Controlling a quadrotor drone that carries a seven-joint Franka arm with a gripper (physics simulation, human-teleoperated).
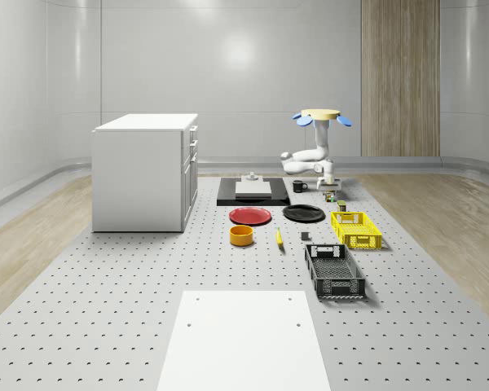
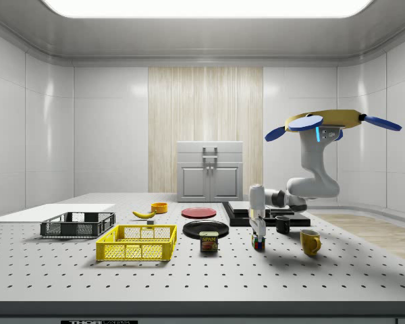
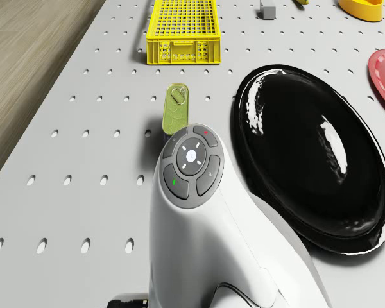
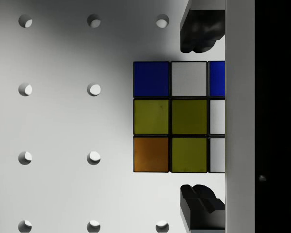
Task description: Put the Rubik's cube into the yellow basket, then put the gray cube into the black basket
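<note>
The Rubik's cube (image 4: pixel 177 116) lies on the perforated table, its top face showing blue, white, yellow and orange tiles. My gripper (image 4: pixel 201 116) is open straight over it, one fingertip (image 4: pixel 201 31) on each side of the cube with a small gap. In the side view the gripper (image 2: pixel 257 231) hangs just above the Rubik's cube (image 2: pixel 258 244). The drone (image 1: pixel 322 118) hovers over the table's far right part. The yellow basket (image 1: pixel 356 229) and the black basket (image 1: pixel 334 271) stand nearer the front. The small gray cube (image 1: pixel 306 237) sits to the left of the yellow basket.
A can (image 2: pixel 208 241) stands between the cube and the yellow basket (image 2: pixel 138 243). A black plate (image 3: pixel 314 160), a red plate (image 1: pixel 251 216), an orange bowl (image 1: pixel 241 235), a banana (image 1: pixel 279 237), a black mug (image 2: pixel 283 224) and a yellow mug (image 2: pixel 310 241) lie around. A white cabinet (image 1: pixel 144 171) stands at the left.
</note>
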